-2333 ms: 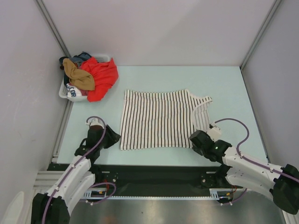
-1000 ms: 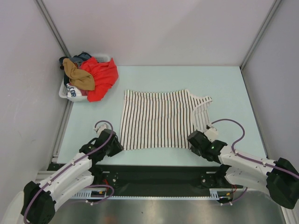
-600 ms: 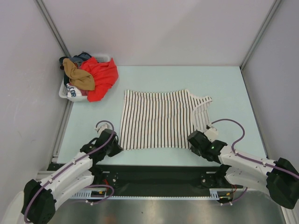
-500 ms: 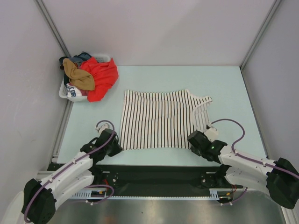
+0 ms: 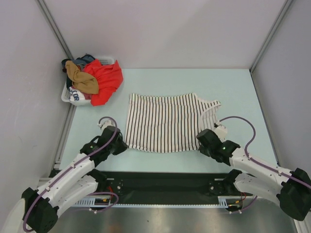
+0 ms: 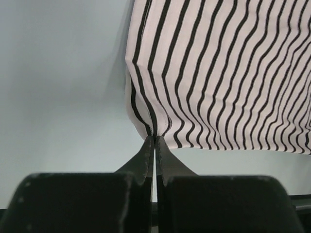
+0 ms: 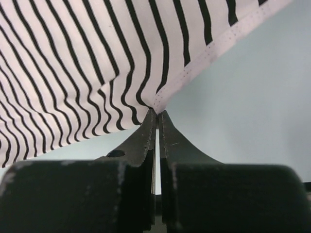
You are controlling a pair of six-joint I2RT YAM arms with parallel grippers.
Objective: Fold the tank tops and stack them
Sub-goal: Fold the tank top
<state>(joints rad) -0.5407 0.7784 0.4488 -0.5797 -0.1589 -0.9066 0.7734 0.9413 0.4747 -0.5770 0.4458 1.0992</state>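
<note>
Both left fingers and right fingers pinch the striped tank top by near corners, hidden overhead.

Top and wrist views of my two arms. My left white-and-black jointed arm reaches from the near left corner, forearm low and slanting inward and forward. Its black two-finger left gripper is closed, the tapered fingers meeting tip to tip on a near corner of the white, black-striped cloth tank top. My right white-and-black jointed arm mirrors it from the near right corner. Its black two-finger right gripper is likewise closed, fingers pinching the opposite near corner.
</note>
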